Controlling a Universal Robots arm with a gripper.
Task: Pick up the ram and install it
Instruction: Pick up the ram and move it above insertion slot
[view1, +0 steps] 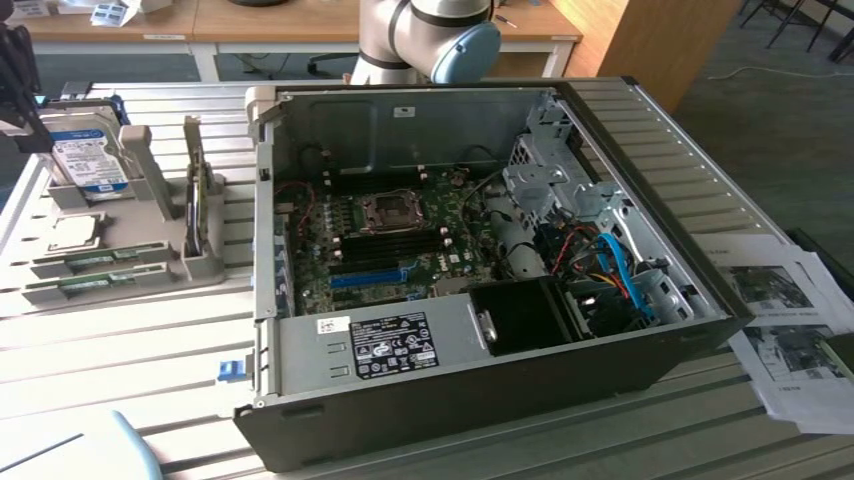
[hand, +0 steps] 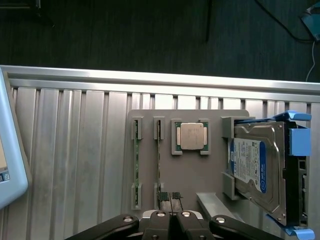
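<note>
Colleague: What's hard to read from your end?

Me: The arm (view1: 430, 32) runs off the far edge of the exterior view, behind the open computer case (view1: 441, 400). Inside, the black slots (view1: 387, 245) on the motherboard (view1: 441, 262) blur together; I can't tell whether any is filled. In the wrist view a pale blue-edged object (hand: 10, 150) is cropped; I can't tell what it is.

Colleague: And the claw?

Me: My claw (hand: 169, 196) is clenched, pads (hand: 162, 196) pressed together, nothing between them. It hovers high above the tray, well clear of the ram sticks.

Colleague: What's in the holder?

Me: The grey tray (hand: 200, 172) sits on the table (view1: 134, 350) at the exterior view's left, just beside the case. It carries the hard drive in an upright cradle, the processor chip (hand: 191, 136) in a square pocket, and two ram sticks on edge in parallel slots: the inner one next to the chip, the outer ram stick (hand: 136, 160) just beyond it.
</note>
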